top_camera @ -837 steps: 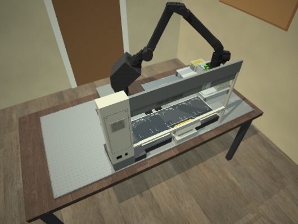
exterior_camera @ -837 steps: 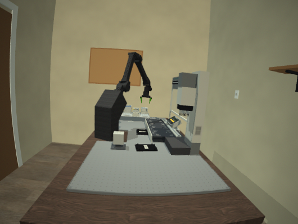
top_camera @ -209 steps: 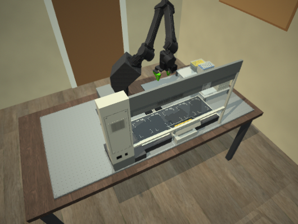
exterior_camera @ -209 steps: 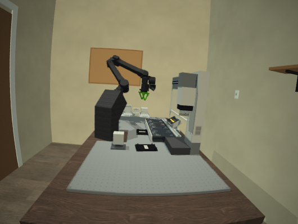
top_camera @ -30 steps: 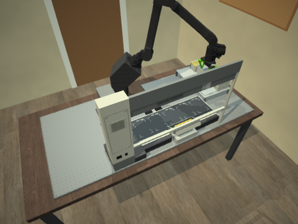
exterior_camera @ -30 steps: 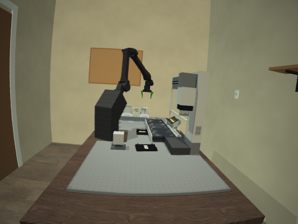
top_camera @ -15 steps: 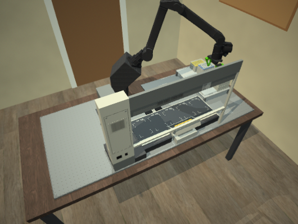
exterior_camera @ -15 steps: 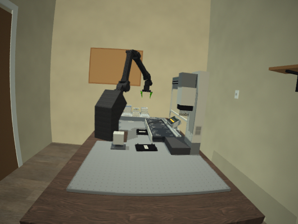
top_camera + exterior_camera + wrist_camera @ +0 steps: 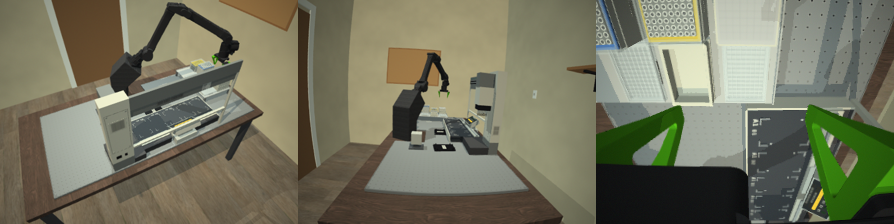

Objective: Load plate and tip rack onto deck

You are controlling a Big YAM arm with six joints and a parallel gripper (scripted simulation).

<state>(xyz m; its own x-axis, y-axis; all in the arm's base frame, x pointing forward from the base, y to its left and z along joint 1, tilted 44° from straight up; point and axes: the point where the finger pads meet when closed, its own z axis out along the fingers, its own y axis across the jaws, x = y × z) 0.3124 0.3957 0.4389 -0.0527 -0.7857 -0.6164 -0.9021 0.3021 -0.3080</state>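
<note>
My gripper (image 9: 220, 59) (image 9: 443, 94) (image 9: 744, 112) is open and empty. It hangs high above the edge between the shelf and the dark deck (image 9: 171, 115) (image 9: 455, 128) (image 9: 781, 150). On the shelf, the wrist view shows a yellow-framed tip rack (image 9: 671, 20) (image 9: 197, 62), a blue-framed tip rack (image 9: 603, 25) (image 9: 206, 66), a pale lidded plate (image 9: 746, 72), a second pale plate (image 9: 636, 75) and a cream open box (image 9: 686, 75). No label on the shelf is readable. The deck positions that I can see hold nothing.
The tall grey gantry bar (image 9: 183, 84) and cream instrument tower (image 9: 115, 126) (image 9: 492, 107) stand along the deck. Two black nests (image 9: 444, 147) (image 9: 439, 131) and a white box (image 9: 416, 138) sit on the grey mat beside the arm's base (image 9: 406, 115).
</note>
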